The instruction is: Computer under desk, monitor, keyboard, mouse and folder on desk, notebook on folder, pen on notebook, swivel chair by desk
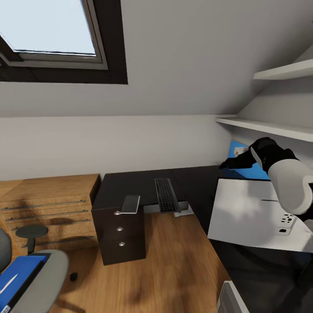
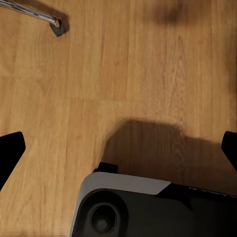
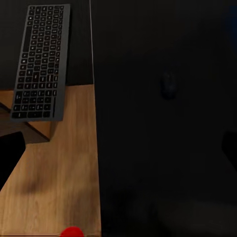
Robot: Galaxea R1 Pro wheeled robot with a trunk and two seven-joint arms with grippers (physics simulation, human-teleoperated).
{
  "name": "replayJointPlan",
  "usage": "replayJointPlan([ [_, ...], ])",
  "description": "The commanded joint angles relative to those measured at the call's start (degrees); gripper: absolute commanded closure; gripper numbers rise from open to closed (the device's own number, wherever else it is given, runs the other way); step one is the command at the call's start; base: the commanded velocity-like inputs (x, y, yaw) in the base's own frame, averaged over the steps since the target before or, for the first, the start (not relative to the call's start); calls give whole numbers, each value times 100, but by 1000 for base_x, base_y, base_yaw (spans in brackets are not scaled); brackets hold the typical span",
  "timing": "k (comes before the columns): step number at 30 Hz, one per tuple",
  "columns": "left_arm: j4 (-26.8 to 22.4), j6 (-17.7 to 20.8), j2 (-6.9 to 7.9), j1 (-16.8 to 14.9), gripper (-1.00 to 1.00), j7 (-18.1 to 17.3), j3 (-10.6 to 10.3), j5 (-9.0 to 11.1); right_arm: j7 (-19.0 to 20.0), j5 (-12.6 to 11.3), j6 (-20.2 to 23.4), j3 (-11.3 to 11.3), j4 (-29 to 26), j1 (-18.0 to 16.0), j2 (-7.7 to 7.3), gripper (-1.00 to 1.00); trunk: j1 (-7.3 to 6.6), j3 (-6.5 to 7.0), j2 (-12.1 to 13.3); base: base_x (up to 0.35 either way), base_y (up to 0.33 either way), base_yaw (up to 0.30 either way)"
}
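The black keyboard (image 1: 165,194) (image 3: 42,61) lies on the black desk (image 1: 126,182), its near end overhanging the edge. The monitor (image 1: 248,213) shows its pale grey back over the desk's right wing. My right gripper (image 1: 229,164) (image 3: 118,150) hovers open above the desk top, right of the keyboard. A faint dark oval (image 3: 169,85) on the desk may be the mouse; I cannot tell. The blue folder (image 1: 17,274) rests on the grey swivel chair (image 1: 43,282) at lower left. My left gripper (image 2: 118,148) hangs open over bare floor.
A light-wood cabinet (image 1: 48,208) stands left of the desk drawers (image 1: 121,234). A thin grey slab (image 1: 130,203) overhangs the drawer corner. A small black lump (image 1: 73,276) lies on the floor by the chair. Shelves (image 1: 269,127) jut out above the right wing. A chrome chair leg (image 2: 34,14) is nearby.
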Motion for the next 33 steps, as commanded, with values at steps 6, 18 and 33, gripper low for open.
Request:
replayJointPlan([
  [6, -10, -6, -4, 2, -100, -13, 17, 30, 46, 78, 25, -24, 33, -3, 0, -100, -1, -7, -5, -183, 0, 0],
  [18, -10, -6, -4, 2, -100, -13, 15, 30, 52, 86, 31, -19, 151, -3, -14, -100, -1, -7, -5, -28, 0, 0],
  [33, -10, -6, -4, 3, -100, -13, 16, 30, 67, 91, 33, -7, 295, -3, -30, -100, -1, -28, -5, -1, 0, -43],
])
